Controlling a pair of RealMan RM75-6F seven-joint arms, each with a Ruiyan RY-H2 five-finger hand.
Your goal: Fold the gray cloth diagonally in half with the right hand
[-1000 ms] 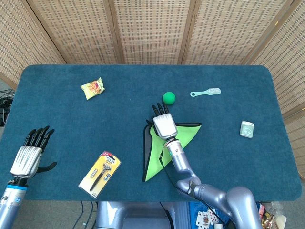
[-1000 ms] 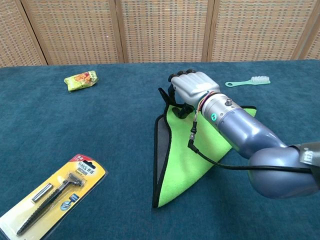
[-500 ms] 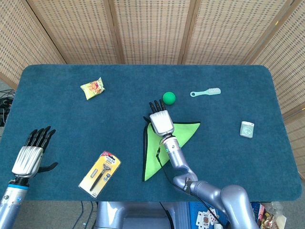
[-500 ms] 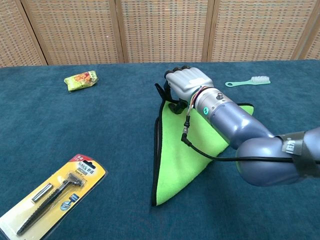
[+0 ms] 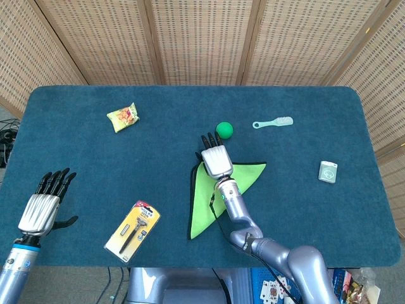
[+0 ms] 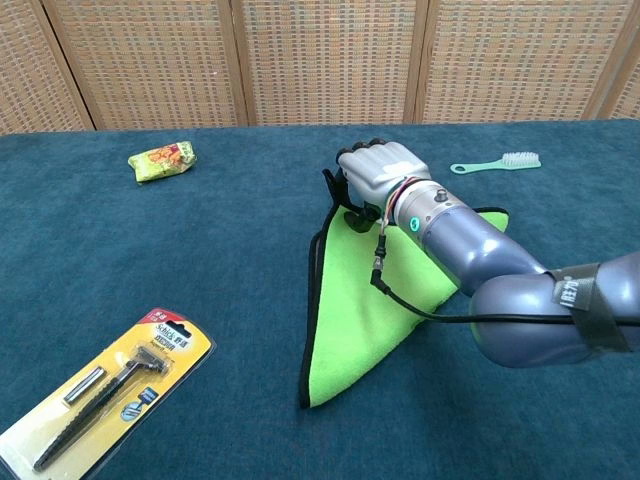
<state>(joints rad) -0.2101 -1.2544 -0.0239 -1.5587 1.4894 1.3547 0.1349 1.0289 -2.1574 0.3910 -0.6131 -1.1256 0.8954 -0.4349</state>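
The cloth (image 5: 209, 196) lies near the middle of a blue table (image 5: 304, 133), folded into a triangle with its green face up and a dark edge along its left side; one point reaches toward the robot, another out to the right. The right hand (image 5: 215, 158) sits over the cloth's far corner, back of the hand up, fingers (image 5: 209, 140) stretched toward a green ball (image 5: 224, 130) just beyond them. In the chest view the right hand (image 6: 380, 172) hides that corner, and it cannot be told whether the fingers grasp the cloth or merely rest on it. A black cable (image 6: 385, 270) loops from the wrist across the green fabric. The left hand (image 5: 42, 208) hangs over the table's near left edge, released, fingers spread and holding nothing. Elsewhere on the table: a packaged razor (image 5: 132, 229) left of the cloth, a yellow snack packet (image 5: 123, 117) at the far left, a pale green brush (image 5: 273, 122) right of the ball, and a small pale box (image 5: 328, 171) near the right edge.
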